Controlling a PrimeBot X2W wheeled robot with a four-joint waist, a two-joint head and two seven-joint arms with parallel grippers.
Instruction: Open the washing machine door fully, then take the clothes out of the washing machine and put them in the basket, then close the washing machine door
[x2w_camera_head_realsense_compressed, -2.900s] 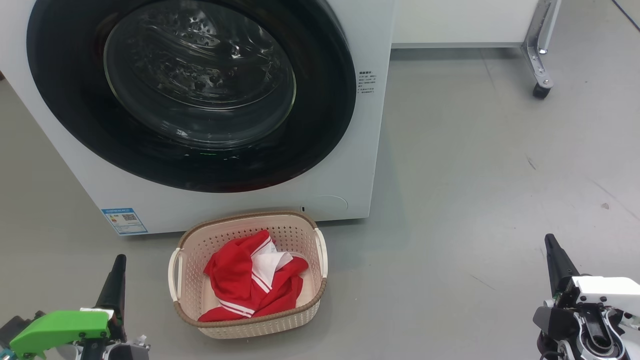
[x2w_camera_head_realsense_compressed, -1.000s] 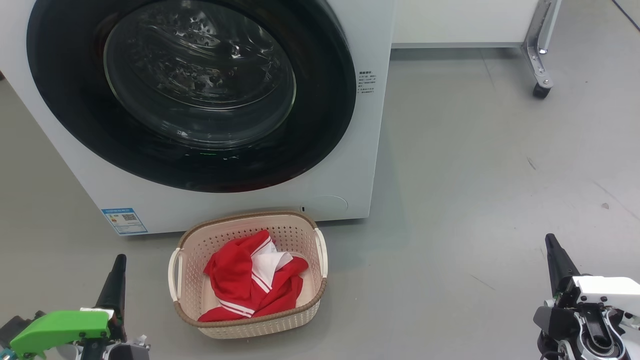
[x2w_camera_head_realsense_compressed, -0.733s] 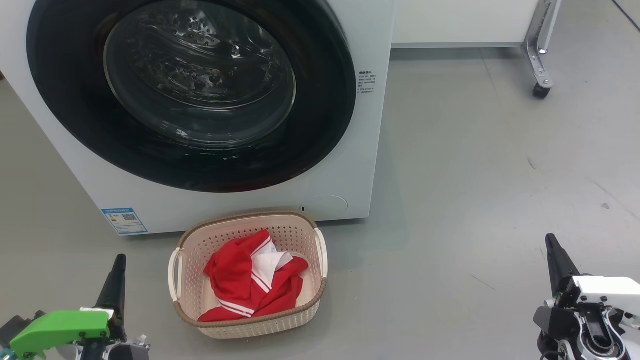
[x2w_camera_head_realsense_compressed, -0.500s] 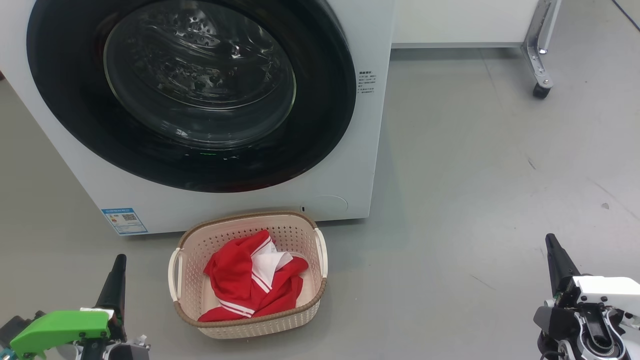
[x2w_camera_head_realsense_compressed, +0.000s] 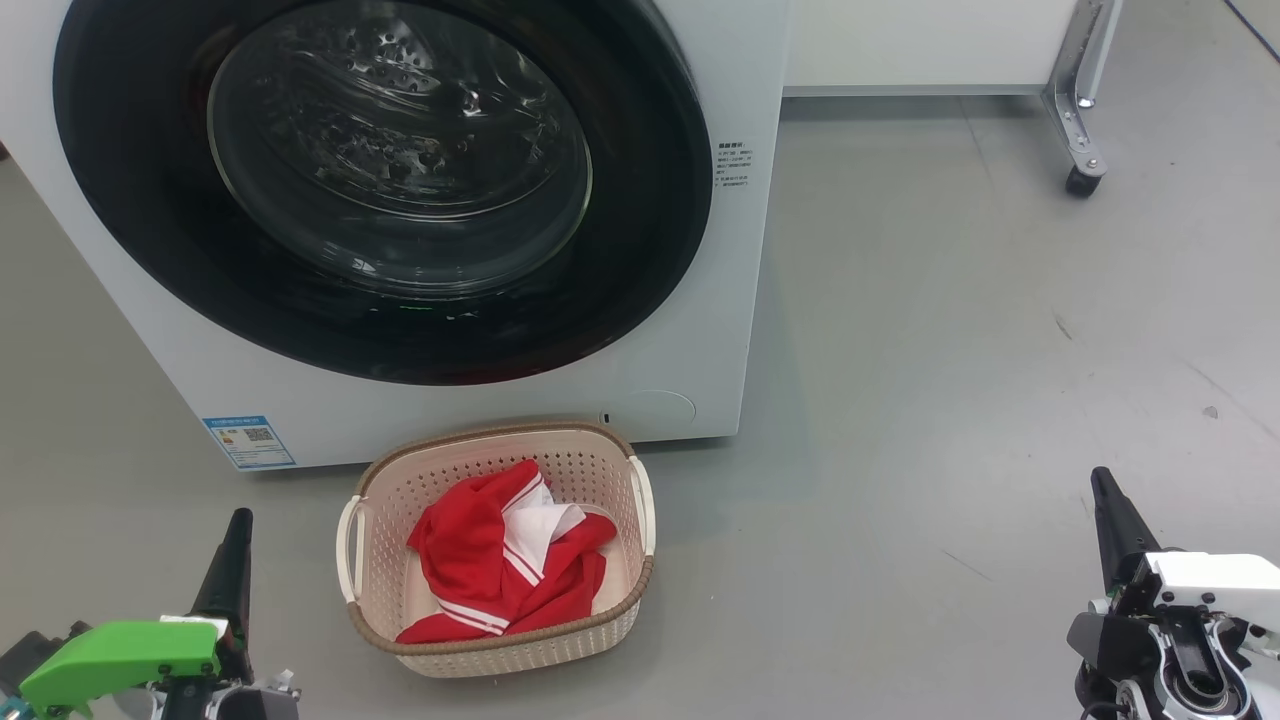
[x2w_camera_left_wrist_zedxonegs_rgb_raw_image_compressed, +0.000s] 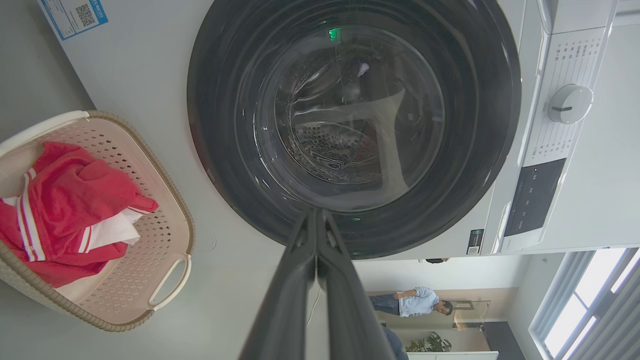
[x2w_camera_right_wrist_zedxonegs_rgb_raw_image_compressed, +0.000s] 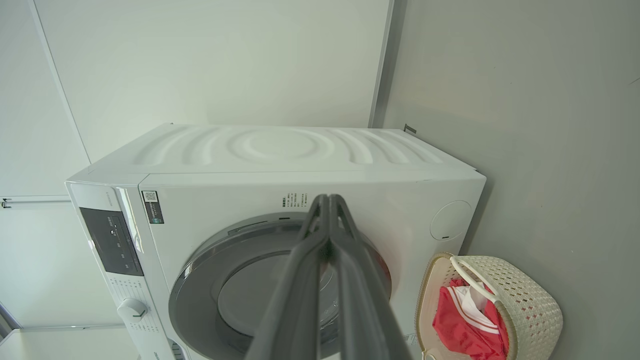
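The white washing machine (x2w_camera_head_realsense_compressed: 730, 300) stands ahead, and its black-rimmed door (x2w_camera_head_realsense_compressed: 640, 250) with the glass bowl lies closed flat against the front. Right below it on the floor sits the cream basket (x2w_camera_head_realsense_compressed: 385, 600) with the red and white clothes (x2w_camera_head_realsense_compressed: 490, 570) heaped inside. My left gripper (x2w_camera_head_realsense_compressed: 238, 520) rests low at the basket's left, shut and empty, its fingers (x2w_camera_left_wrist_zedxonegs_rgb_raw_image_compressed: 320, 250) pressed together in the left wrist view. My right gripper (x2w_camera_head_realsense_compressed: 1100, 478) hangs far to the right over bare floor, shut too, with its fingers (x2w_camera_right_wrist_zedxonegs_rgb_raw_image_compressed: 327, 225) touching.
A white cabinet on a metal leg with a black castor (x2w_camera_head_realsense_compressed: 1082, 180) stands at the back right. Grey floor spreads to the right of the machine. A person (x2w_camera_left_wrist_zedxonegs_rgb_raw_image_compressed: 412, 302) stands far off in the room behind.
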